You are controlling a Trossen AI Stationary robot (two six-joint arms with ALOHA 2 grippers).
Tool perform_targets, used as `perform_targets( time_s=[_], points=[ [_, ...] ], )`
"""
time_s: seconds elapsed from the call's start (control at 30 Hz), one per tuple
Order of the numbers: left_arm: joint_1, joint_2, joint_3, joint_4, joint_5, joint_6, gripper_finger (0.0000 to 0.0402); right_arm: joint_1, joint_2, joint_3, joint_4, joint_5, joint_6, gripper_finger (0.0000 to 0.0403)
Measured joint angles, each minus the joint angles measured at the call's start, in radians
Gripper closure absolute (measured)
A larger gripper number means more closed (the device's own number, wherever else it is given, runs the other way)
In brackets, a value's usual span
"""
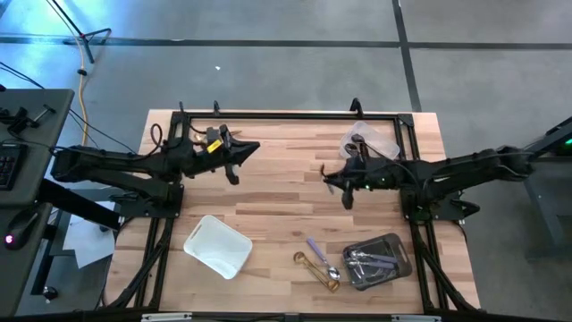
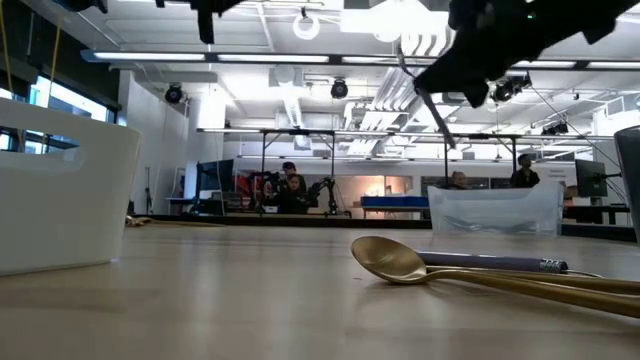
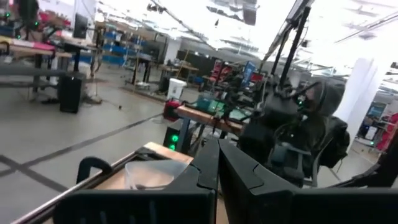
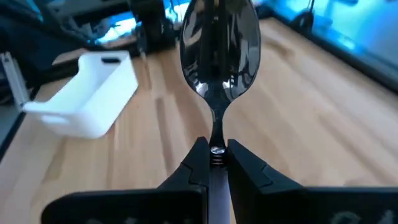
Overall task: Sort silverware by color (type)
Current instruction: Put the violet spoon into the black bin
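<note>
The right gripper [image 4: 216, 163] is clenched on the neck of a shiny silver spoon [image 4: 219, 46], whose bowl stands out to one side of the fingertips and handle to the other, so its long axis runs across the gripper. Seen from above, this gripper [image 1: 338, 182] hangs over the table's middle, clear of the wood, the spoon held crosswise to it. The step in hand looks like the carry: a silver piece is lifted and not yet set with its kind. Nearest below and behind the gripper, toward the front edge, lie a gold spoon [image 1: 319, 269] and a purple-handled utensil [image 1: 318, 253] loose on the wood, just beside a grey tray [image 1: 402, 246] that holds more silverware. Farther off, across the front, sits the white tray [image 1: 217, 245]; a clear tray [image 1: 388, 147] stands at the back. The next move probably calls for swinging over the right tray and lowering before letting go. The left gripper [image 1: 234, 166] waits, closed and empty, well apart.
</note>
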State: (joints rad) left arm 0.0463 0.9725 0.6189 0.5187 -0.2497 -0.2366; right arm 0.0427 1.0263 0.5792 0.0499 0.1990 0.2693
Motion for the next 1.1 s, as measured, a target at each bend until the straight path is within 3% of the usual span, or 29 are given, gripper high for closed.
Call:
perform_targets(
  time_s=[0.13,0.23,0.37,0.53,0.83,1.1],
  points=[
    [0.0,0.041,0.0,0.014,0.006,-0.029,0.0402,-0.03,0.031,0.073,0.046,-0.013,-0.049,0.0388],
    [0.0,0.073,0.0,0.044,0.072,-0.034,0.0402,-0.044,0.053,0.141,0.041,-0.022,-0.088,0.0388],
    [-0.001,0.107,0.001,0.079,0.143,0.02,0.0402,-0.044,0.085,0.239,0.044,-0.027,-0.147,0.0388],
    [0.0,0.124,0.001,0.075,0.16,0.064,0.0401,-0.044,0.128,0.316,0.045,-0.032,-0.191,0.0388],
    [0.002,0.124,0.001,0.084,0.212,0.143,0.0401,-0.045,0.187,0.322,0.12,-0.07,-0.188,0.0388],
    [0.024,0.124,0.001,0.085,0.292,0.103,0.0402,-0.045,0.187,0.323,0.135,-0.103,-0.191,0.0388]
  ],
)
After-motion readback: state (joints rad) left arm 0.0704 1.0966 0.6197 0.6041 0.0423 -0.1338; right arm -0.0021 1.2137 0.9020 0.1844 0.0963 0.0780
